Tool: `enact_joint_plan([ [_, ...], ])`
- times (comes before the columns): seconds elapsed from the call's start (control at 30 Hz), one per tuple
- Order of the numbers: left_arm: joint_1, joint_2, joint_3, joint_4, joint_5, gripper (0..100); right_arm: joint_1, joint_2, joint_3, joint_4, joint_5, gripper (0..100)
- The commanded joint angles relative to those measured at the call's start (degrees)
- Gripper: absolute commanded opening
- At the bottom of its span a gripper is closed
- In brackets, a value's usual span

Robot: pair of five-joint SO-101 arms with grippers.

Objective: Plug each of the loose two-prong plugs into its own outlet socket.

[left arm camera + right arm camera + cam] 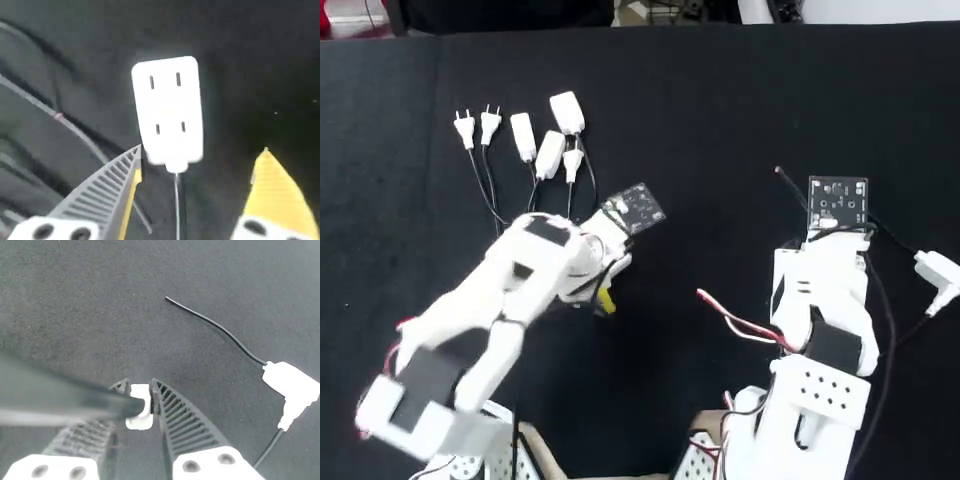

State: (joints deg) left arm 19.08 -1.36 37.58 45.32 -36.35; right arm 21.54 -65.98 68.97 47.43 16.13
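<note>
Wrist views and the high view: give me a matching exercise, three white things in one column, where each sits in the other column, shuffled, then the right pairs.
Things
1. white outlet block with four slots
2. small white piece
3. white outlet block with a plug already in it

Places
A. lying loose on the black table, away from the right gripper
B. just ahead of the open left gripper
C. clamped in the right gripper

Pairs: 1-B, 2-C, 3-A

My left arm (510, 290) stretches forward at a slant, its hand (202, 150) spread wide. My right arm (825, 320) sits folded upright, its hand (137, 384) pinched on a white plug (140, 419).
</note>
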Motion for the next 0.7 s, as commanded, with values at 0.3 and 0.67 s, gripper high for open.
enact_joint_plan([
  [0.3,5.8,3.4,-7.1,4.7,-9.8,3,-0.9,-0.9,-0.4,0.1,0.4,1.1],
  [0.67,5.7,0.7,-7.7,9.8,-32.9,3,-0.9,-0.9,-0.4,0.1,0.4,1.1],
])
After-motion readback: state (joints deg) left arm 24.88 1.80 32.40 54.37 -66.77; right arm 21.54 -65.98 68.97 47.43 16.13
